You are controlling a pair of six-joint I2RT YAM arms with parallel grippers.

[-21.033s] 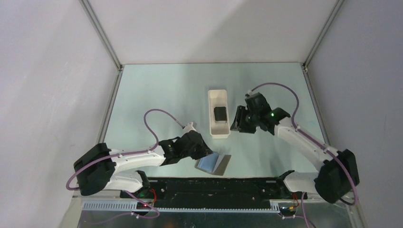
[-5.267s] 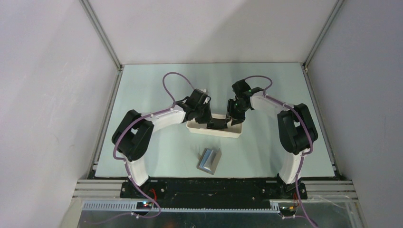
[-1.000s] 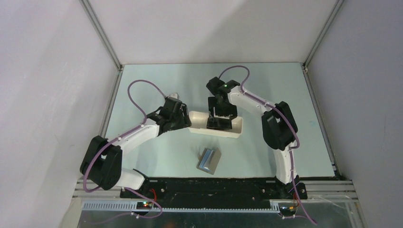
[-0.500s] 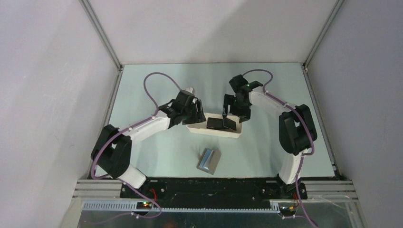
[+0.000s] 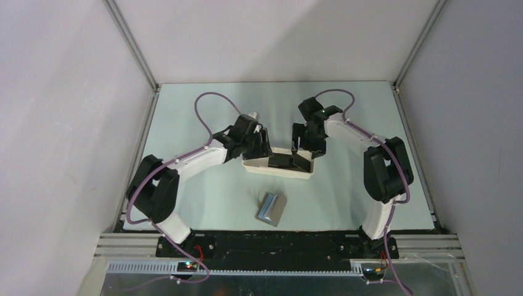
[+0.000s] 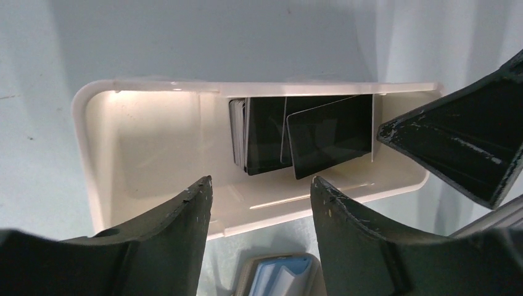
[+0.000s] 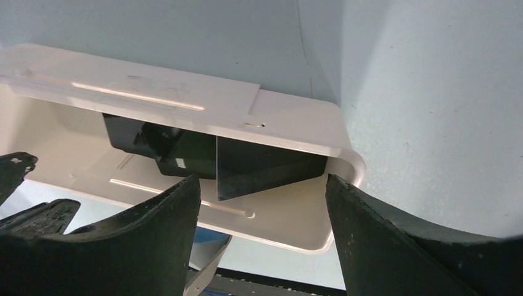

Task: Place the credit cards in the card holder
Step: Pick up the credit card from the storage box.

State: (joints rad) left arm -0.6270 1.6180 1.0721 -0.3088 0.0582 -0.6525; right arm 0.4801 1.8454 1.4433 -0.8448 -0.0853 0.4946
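I see both claws gripping nothing: left claw (image 6: 259,185) part open at the tray's (image 5: 253,164) left end, right claw (image 7: 262,182) open at its right end. Cards (image 6: 296,135) are stacked in the tray's right end, long axis along the tray, top one skewed. Wallet (image 5: 272,208) lies part-open on the counter, near side of the tray.

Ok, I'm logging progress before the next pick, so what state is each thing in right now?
credit cards: loose pile at one end of the tray, top one askew, none gripped.
white tray: upright on the table, holding the cards.
card holder: on the table, partly open, blue inside showing, no card visible in it.
left gripper: part open, empty, at the tray.
right gripper: open, empty, at the tray's card end.
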